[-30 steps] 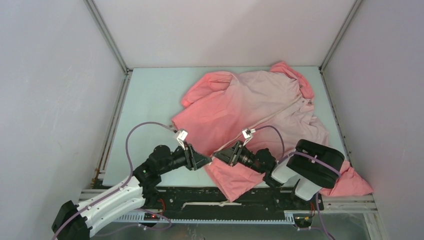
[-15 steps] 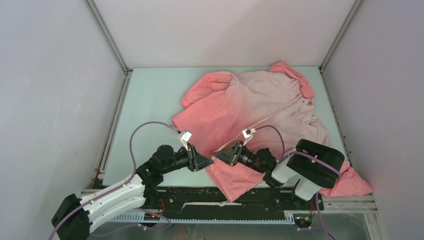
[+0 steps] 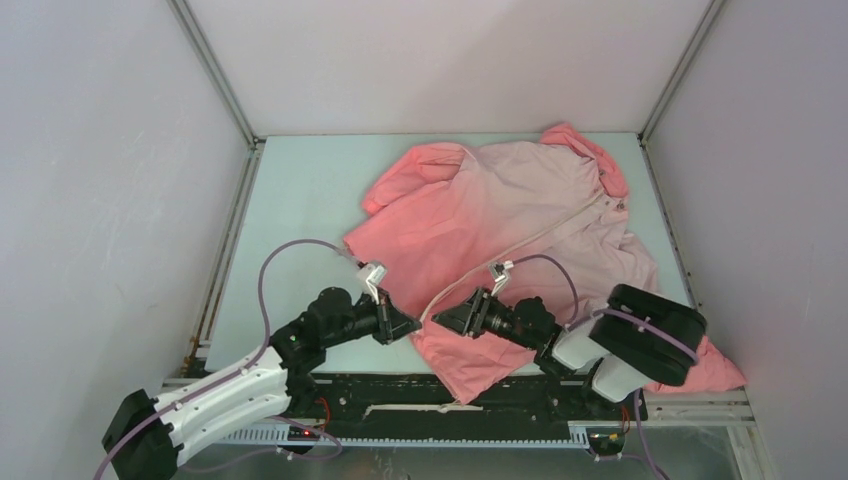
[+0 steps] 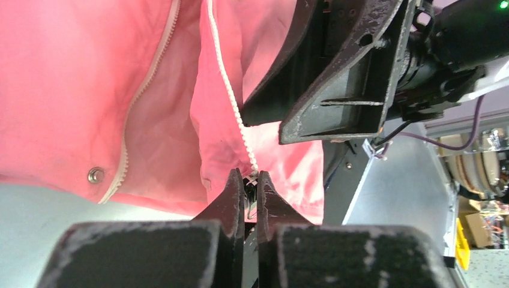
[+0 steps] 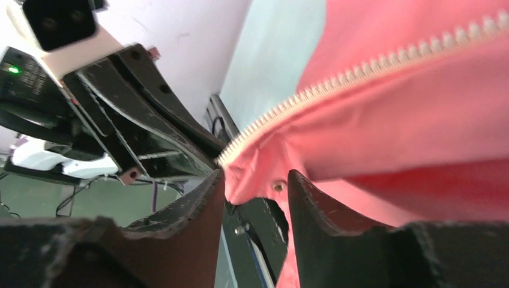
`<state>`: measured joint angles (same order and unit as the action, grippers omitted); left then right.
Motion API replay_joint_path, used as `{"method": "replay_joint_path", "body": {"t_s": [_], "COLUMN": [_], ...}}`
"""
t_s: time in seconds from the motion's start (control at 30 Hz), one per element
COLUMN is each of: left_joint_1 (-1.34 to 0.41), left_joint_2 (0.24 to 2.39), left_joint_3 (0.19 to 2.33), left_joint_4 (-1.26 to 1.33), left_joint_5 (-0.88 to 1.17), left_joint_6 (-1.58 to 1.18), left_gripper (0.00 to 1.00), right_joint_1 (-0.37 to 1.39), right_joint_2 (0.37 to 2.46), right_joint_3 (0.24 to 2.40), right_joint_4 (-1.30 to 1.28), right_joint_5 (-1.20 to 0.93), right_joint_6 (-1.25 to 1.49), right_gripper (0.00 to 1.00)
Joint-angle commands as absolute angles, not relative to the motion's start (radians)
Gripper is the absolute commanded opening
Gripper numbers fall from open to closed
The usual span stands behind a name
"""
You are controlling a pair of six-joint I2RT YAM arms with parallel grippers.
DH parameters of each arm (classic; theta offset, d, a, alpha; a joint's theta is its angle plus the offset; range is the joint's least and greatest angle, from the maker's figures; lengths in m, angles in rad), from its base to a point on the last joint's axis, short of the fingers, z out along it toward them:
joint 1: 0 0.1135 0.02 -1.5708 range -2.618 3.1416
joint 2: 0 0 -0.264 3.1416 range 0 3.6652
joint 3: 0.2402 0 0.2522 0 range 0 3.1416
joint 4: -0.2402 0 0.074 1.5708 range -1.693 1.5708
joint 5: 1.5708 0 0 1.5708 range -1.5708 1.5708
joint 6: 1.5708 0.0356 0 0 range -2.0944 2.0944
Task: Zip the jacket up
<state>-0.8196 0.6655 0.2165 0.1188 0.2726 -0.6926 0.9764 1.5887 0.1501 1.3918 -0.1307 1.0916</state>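
The jacket [image 3: 520, 215] lies spread over the table's [image 3: 290, 210] right half, unzipped at the hem. Left gripper [image 4: 251, 193] is clenched on the zipper's [image 4: 231, 96] bottom end; right gripper [image 5: 255, 186] stands parted and empty beside it. Step in hand looks like mating the zipper ends; next calls for aligning both sides precisely.

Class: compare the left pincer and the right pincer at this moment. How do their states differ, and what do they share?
The left pincer is shut on the zipper end; the right pincer has a gap, with nothing between its jaws. The left reaches in from the left, the right from the right. Both meet at the hem of the jacket.
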Motion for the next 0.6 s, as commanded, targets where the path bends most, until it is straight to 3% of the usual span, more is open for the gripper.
{"method": "replay_joint_path", "body": {"t_s": [0.0,0.1,0.2,0.4,0.57], "left_joint_1": [-0.827,-0.838,-0.851,-0.882,-0.912], "left_joint_2": [0.672,0.694,0.715,0.696,0.652], "left_joint_3": [0.324,0.355,0.355,0.337,0.319], "left_joint_4": [0.015,-0.045,-0.027,0.028,0.052], "left_joint_5": [0.252,0.235,0.235,0.242,0.250], "left_joint_6": [-0.560,-0.513,-0.513,-0.507,-0.497], "left_gripper": [0.00,0.00,0.00,0.00,0.00], "right_joint_1": [0.968,1.002,1.007,0.894,0.814], "right_joint_2": [1.404,1.218,1.068,0.957,1.007], "right_joint_3": [0.175,0.340,0.433,0.471,0.474], "right_joint_4": [0.985,0.416,0.075,0.093,0.310], "right_joint_5": [-0.218,-0.234,-0.229,-0.324,-0.640], "right_joint_6": [1.108,0.926,0.704,0.360,0.111], "right_gripper": [0.48,0.49,0.50,0.51,0.51]}}
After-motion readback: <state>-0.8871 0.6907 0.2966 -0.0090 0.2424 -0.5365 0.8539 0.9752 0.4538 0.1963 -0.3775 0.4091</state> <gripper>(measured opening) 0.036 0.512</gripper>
